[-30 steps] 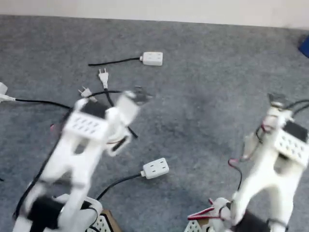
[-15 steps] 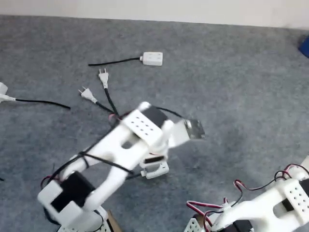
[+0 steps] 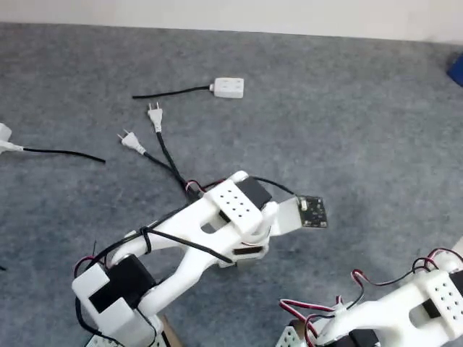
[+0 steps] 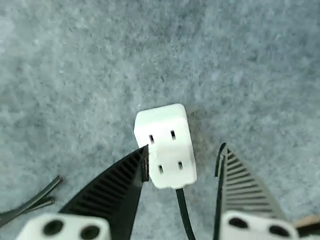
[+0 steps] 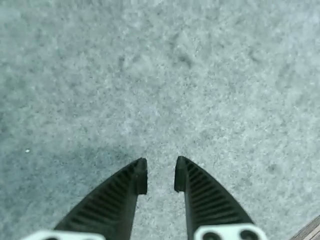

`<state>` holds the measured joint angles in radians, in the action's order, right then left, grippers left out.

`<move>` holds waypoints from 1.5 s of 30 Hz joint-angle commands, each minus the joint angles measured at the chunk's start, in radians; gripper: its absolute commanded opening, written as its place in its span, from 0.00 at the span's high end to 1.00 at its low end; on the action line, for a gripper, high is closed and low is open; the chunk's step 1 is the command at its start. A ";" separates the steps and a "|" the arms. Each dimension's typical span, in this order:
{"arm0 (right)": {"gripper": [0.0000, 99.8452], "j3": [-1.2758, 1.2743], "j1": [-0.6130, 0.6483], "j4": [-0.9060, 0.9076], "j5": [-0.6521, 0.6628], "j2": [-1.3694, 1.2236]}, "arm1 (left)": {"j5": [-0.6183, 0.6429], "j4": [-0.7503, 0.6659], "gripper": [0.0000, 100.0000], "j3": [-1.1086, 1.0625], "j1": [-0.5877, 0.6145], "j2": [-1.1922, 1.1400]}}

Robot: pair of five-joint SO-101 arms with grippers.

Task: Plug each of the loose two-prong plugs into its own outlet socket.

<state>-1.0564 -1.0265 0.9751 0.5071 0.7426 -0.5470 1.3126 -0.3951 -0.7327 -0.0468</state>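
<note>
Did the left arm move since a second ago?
Yes. The left gripper swung away from the loose plugs and now hangs open around the nearer socket.

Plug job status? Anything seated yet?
Done: nothing. Far plug and near plug lie loose on the carpet. In hand: left pincer open, straddling an outlet socket, not gripping. Left: both plug-ins.
</note>
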 commanded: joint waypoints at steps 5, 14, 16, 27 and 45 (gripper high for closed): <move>0.89 0.004 -0.002 -0.016 0.014 0.033 | -0.023 -0.170 0.78 -0.125 0.099 0.004; 0.89 0.004 -0.002 -0.016 0.014 0.033 | -0.031 -0.198 0.78 -0.168 0.101 0.010; 0.89 0.004 -0.002 -0.016 0.014 0.033 | -0.031 -0.193 0.78 -0.165 0.101 0.015; 0.89 0.004 -0.001 -0.016 0.014 0.033 | -0.035 0.183 0.78 0.262 0.154 0.016; 0.89 0.004 -0.001 -0.016 0.015 0.035 | -0.127 0.074 0.81 0.220 0.291 -0.166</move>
<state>-1.0564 -1.0265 0.9751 0.5102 0.7426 -0.6667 1.4323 -0.1297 -0.3721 -0.2186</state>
